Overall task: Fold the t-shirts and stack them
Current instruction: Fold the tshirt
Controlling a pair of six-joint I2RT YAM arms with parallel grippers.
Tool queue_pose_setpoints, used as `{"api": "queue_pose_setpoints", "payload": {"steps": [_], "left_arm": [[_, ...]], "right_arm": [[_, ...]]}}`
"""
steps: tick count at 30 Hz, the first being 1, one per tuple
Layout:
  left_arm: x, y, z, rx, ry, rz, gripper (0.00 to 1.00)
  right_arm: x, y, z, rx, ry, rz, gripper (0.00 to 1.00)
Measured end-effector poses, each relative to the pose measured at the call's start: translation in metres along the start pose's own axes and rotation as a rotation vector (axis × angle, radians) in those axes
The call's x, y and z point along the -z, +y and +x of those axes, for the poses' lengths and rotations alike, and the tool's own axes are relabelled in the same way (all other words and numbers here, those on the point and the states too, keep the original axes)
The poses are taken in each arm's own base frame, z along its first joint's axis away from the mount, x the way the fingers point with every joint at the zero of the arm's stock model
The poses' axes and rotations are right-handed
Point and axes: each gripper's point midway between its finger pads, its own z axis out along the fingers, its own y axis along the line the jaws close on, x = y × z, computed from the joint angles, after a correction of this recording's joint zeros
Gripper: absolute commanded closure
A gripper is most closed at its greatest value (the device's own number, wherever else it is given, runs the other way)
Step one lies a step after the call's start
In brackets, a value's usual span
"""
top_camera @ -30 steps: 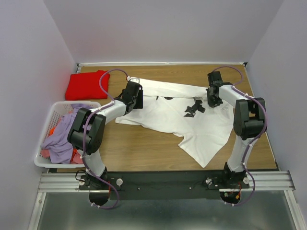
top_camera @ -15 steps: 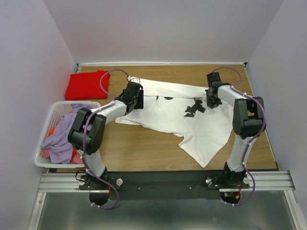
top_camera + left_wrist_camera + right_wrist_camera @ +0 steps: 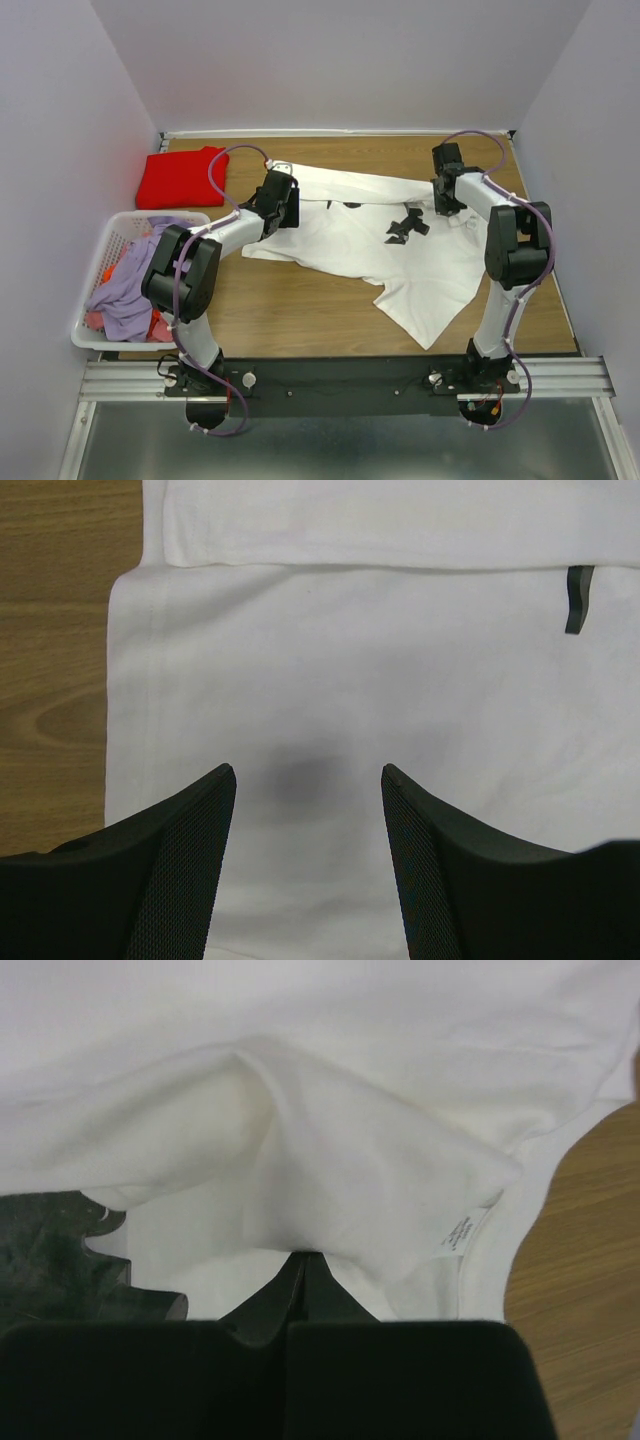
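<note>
Only a sewn tag (image 3: 460,1232) on the white t-shirt (image 3: 350,1080) shows, print illegible

Two shirts, one spread, one folded.
White shirt (image 3: 380,250), black print, lies rumpled from centre toward 3 o'clock; red shirt (image 3: 180,177) sits folded at 10 o'clock, well apart.

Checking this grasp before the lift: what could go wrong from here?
The right gripper is shut on only a small fold of the white t-shirt near its label; it may slip or catch both layers.
The left gripper hangs open above the cloth, holding nothing; a one-sided pull could bunch the shirt.
</note>
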Motion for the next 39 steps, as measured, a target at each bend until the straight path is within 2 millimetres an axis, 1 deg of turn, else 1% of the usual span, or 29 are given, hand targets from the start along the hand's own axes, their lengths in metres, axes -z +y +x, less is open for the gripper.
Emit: {"api": "queue_pose_setpoints", "payload": {"steps": [2,5,9,10,11,12,13,14,17,18,21,23,24,25,28,31,33,35,37,39], "left_arm": [[0.000,0.000,0.000,0.000,0.001,0.000,0.32],[-0.001,0.000,0.001,-0.001,0.003,-0.001,0.32],[-0.001,0.000,0.001,-0.001,0.002,-0.001,0.32],[-0.001,0.000,0.001,-0.002,0.003,-0.001,0.32],[-0.001,0.000,0.001,-0.002,0.002,-0.001,0.32],[-0.001,0.000,0.001,-0.002,0.002,-0.001,0.32],[-0.001,0.000,0.001,-0.003,0.002,-0.001,0.32],[-0.001,0.000,0.001,-0.004,0.002,-0.001,0.32],[-0.001,0.000,0.001,-0.004,0.002,-0.001,0.32],[-0.001,0.000,0.001,-0.004,0.002,-0.001,0.32],[-0.001,0.000,0.001,-0.004,0.002,-0.001,0.32],[-0.001,0.000,0.001,-0.004,0.003,-0.001,0.32],[-0.001,0.000,0.001,-0.004,0.002,-0.001,0.32],[-0.001,0.000,0.001,-0.004,0.002,-0.001,0.32],[-0.001,0.000,0.001,-0.005,0.004,-0.001,0.32],[-0.003,0.001,0.003,-0.006,0.010,-0.003,0.32],[-0.004,0.001,0.006,-0.007,0.016,-0.005,0.32],[-0.005,0.001,0.007,-0.008,0.019,-0.005,0.32],[-0.005,0.001,0.007,-0.008,0.020,-0.006,0.32],[-0.005,0.001,0.007,-0.008,0.020,-0.006,0.32]], "right_arm": [[0.005,-0.006,-0.013,0.002,-0.029,0.024,0.99],[0.014,-0.019,-0.040,0.012,-0.090,0.080,0.98],[0.020,-0.034,-0.069,0.023,-0.142,0.160,0.89],[0.019,-0.038,-0.079,0.025,-0.156,0.183,0.87],[0.017,-0.039,-0.083,0.026,-0.160,0.195,0.86],[0.013,-0.041,-0.091,0.025,-0.167,0.211,0.81],[0.008,-0.041,-0.097,0.026,-0.172,0.224,0.79],[0.003,-0.042,-0.102,0.027,-0.176,0.241,0.74],[-0.010,-0.045,-0.108,0.028,-0.166,0.281,0.66],[-0.011,-0.046,-0.109,0.024,-0.167,0.287,0.65],[-0.013,-0.045,-0.108,0.017,-0.163,0.282,0.65],[-0.011,-0.039,-0.110,0.013,-0.174,0.240,0.64],[-0.008,-0.034,-0.108,0.014,-0.179,0.199,0.63],[-0.006,-0.030,-0.104,0.018,-0.176,0.174,0.62],[0.006,-0.011,-0.086,0.037,-0.164,0.062,0.61],[0.017,0.013,-0.075,0.048,-0.167,-0.024,0.60],[0.018,0.026,-0.064,0.046,-0.155,-0.067,0.60],[0.015,0.039,-0.051,0.050,-0.132,-0.102,0.60],[0.010,0.044,-0.040,0.049,-0.107,-0.121,0.60],[0.008,0.046,-0.036,0.042,-0.096,-0.132,0.60]]}}
